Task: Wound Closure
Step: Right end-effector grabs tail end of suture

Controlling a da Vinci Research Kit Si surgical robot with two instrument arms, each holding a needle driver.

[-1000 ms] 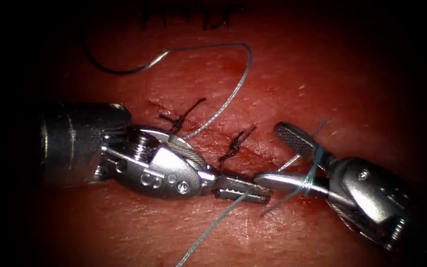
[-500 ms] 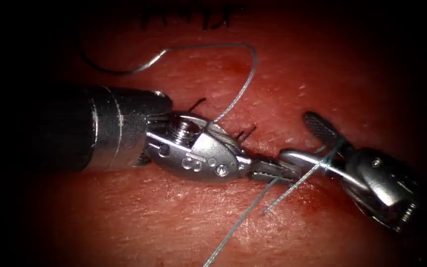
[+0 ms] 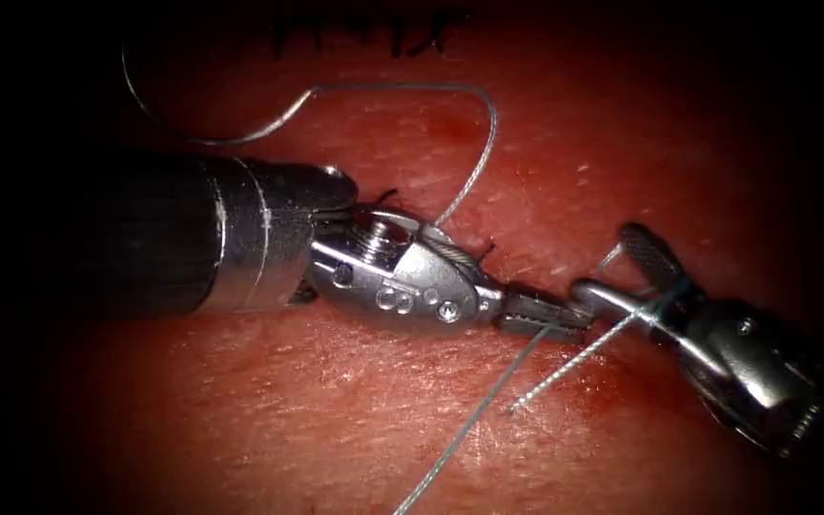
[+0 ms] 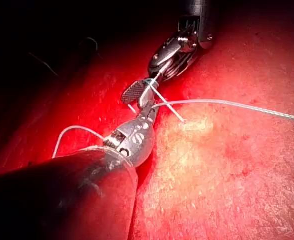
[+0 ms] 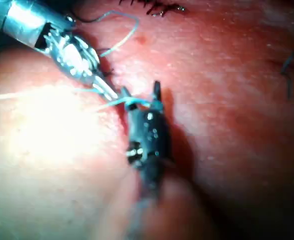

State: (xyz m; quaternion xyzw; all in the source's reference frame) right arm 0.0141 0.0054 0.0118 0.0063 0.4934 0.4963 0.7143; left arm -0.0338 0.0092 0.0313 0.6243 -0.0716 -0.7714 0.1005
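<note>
Tissue [image 3: 336, 410] underneath, with the cut under the tools. Left tool [image 3: 547, 315] clamped on the thread [image 3: 469, 424], presumably for tension. Right tool [image 3: 622, 277] gaping wide, gripping nothing, thread wrapped round both jaws. Needle [image 3: 159, 122] lying loose upper left, out of the tissue.

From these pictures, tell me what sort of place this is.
Likely a suturing practice bench: tissue under close light, a left tool shut on thread, and a right tool with open jaws wrapped in thread.
</note>
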